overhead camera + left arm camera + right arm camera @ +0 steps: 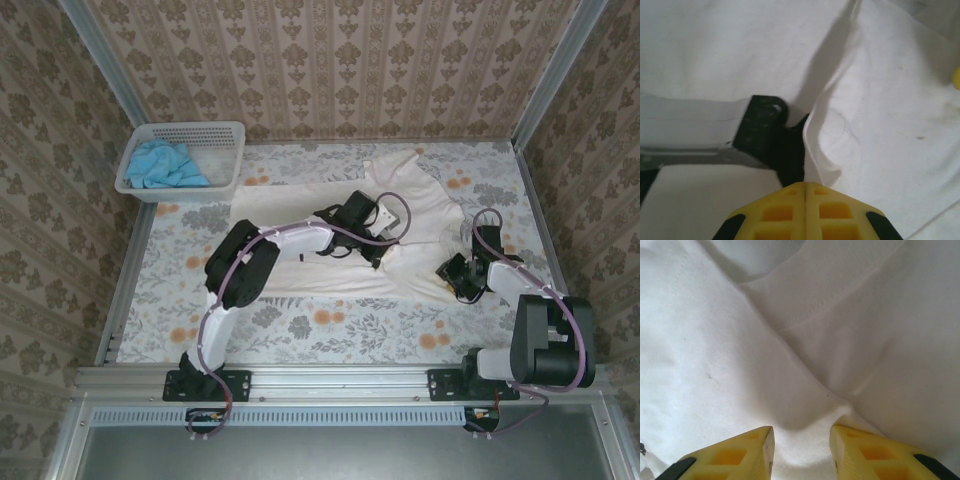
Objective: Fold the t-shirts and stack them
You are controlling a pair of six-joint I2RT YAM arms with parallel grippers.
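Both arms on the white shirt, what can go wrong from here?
1. The left gripper is shut on a thin ridge of the cream-white shirt; it may slip free when pulled.
2. The right gripper straddles a fold with its jaws apart; closing could catch extra layers and bunch the fold.

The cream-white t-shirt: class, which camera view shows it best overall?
The top external view: it shows the whole cream-white t-shirt spread across the table, sleeves included. The left wrist view gives a close-up of a raised fold at the shut left hand; the right wrist view shows creased cloth and a seam.
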